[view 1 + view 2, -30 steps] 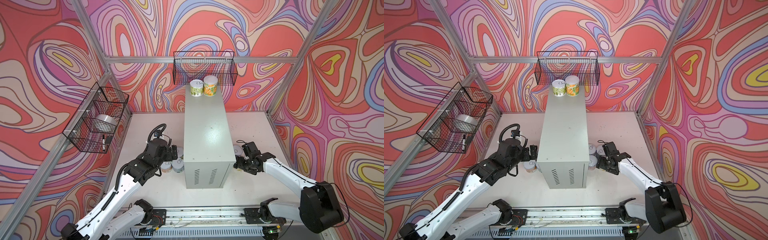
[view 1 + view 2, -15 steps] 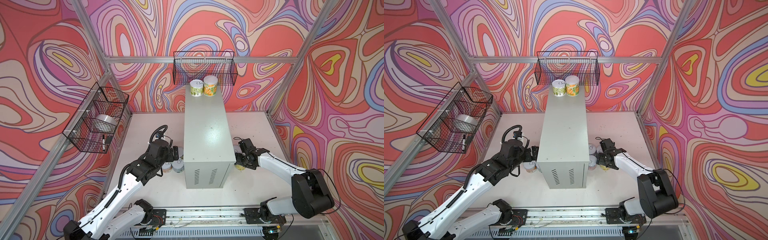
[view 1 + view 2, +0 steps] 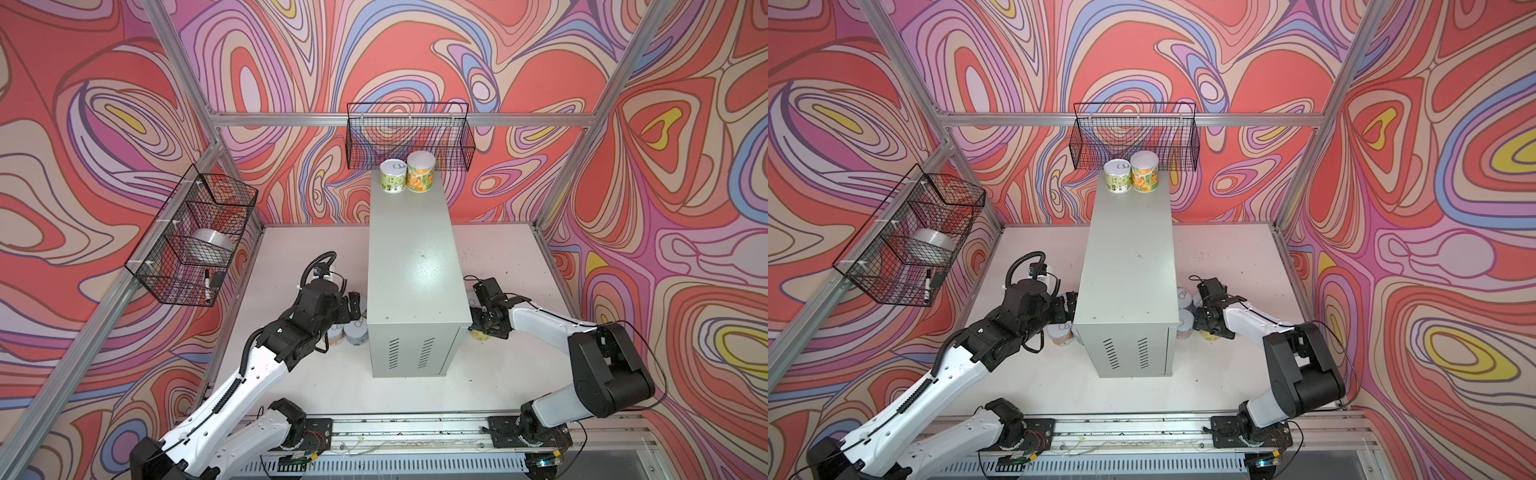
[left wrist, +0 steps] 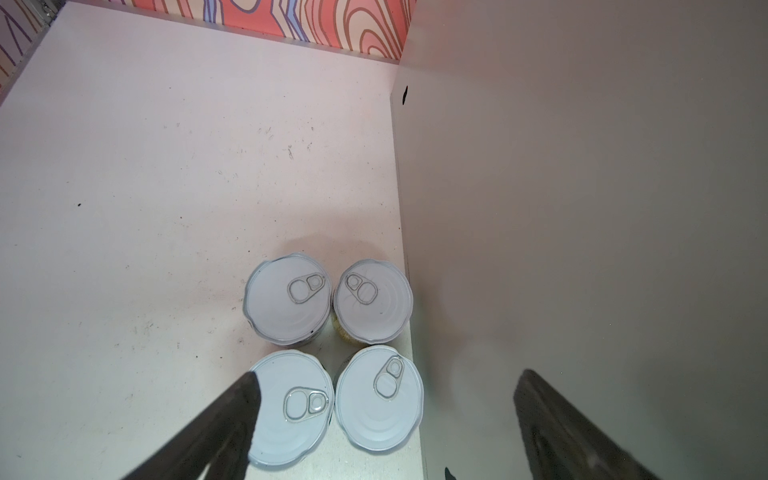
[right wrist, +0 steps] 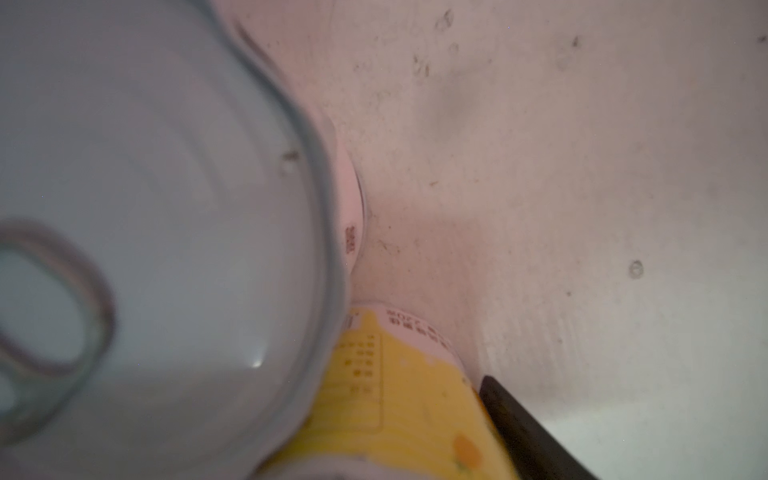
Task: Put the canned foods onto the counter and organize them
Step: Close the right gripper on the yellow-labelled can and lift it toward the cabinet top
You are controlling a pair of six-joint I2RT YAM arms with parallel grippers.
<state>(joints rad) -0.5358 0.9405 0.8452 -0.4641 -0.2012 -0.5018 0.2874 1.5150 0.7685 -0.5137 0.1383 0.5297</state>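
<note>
Early going here: just two tins are up, a green-labelled can (image 3: 392,176) and an orange-labelled can (image 3: 420,171), side by side at the far end of the counter (image 3: 411,266), the rest of its top bare. Four cans (image 4: 289,297) sit in a tight square on the white surface (image 4: 145,187) against its side, the left pincer (image 4: 387,376) spread wide above them, gripping nothing. Across the way stand more cans (image 3: 1185,297), and the right pincer (image 3: 1206,326) is down at a yellow can (image 5: 407,395), one finger against its label. Clamped or not, I cannot tell.
</note>
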